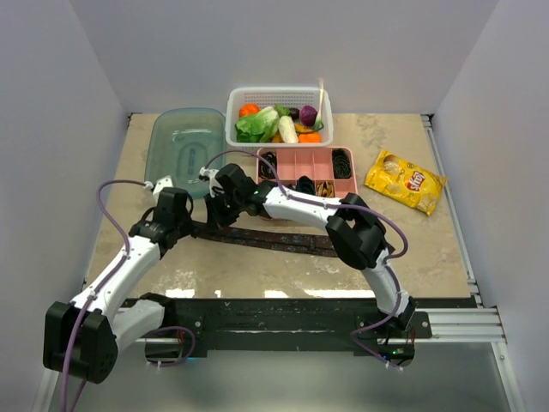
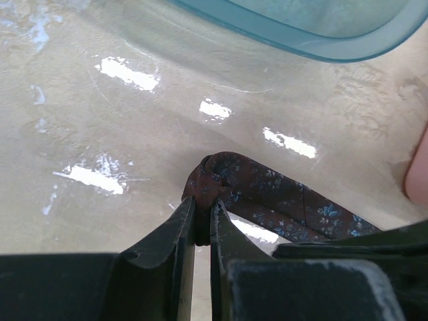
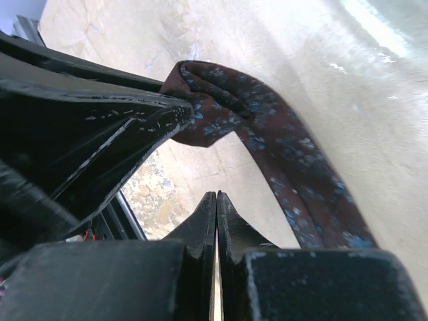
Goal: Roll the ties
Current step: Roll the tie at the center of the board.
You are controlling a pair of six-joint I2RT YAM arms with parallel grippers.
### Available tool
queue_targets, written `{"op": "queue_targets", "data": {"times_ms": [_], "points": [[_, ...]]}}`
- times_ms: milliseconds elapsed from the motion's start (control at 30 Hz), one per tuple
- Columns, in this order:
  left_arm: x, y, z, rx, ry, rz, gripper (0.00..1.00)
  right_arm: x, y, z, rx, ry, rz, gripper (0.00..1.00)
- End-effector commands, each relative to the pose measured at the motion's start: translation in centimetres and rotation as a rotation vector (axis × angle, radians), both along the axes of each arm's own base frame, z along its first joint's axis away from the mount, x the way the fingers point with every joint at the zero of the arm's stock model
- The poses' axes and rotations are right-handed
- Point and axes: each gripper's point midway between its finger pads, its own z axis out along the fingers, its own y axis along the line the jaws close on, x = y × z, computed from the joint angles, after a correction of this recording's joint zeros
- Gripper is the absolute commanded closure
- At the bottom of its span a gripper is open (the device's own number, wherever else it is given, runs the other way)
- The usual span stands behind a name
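Observation:
A dark brown-maroon tie (image 1: 274, 239) with a small blue pattern lies stretched across the middle of the table. Its left end is folded over. My left gripper (image 1: 190, 225) is shut on that folded end; the left wrist view shows the fold (image 2: 221, 175) pinched between the jaws (image 2: 202, 200). My right gripper (image 1: 219, 209) is just beyond it, shut and empty (image 3: 217, 195), hovering beside the tie (image 3: 287, 167) without touching it. The left gripper's fingers (image 3: 134, 127) show at the upper left of the right wrist view. Black tie coils (image 1: 341, 160) sit in the pink tray.
A pink compartment tray (image 1: 302, 163) stands behind the tie. A white basket (image 1: 279, 96) of vegetables is behind it. A teal tub stands at the back left, close to my grippers. A yellow chip bag (image 1: 405, 181) lies at the right.

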Motion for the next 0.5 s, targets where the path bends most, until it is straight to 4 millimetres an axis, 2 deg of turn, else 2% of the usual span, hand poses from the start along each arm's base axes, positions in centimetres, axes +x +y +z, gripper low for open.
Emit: {"op": "queue_targets", "data": {"times_ms": [0,233,267,467], "points": [[0.5,0.9,1.3,0.067,-0.012,0.057,1.00,0.7,-1.2,1.7,0.015,-0.033,-0.008,1.00],[0.6,1.3,1.8,0.176,0.016,0.082,1.00,0.9,-2.0,0.5,-0.025,-0.034,-0.021,1.00],[0.4,0.8,1.8,0.195,0.025,0.068,1.00,0.9,-2.1,0.2,-0.031,-0.032,-0.025,1.00],[0.5,-0.1,0.7,0.358,0.103,0.040,1.00,1.3,-3.9,0.2,-0.046,-0.021,-0.051,1.00]]}}
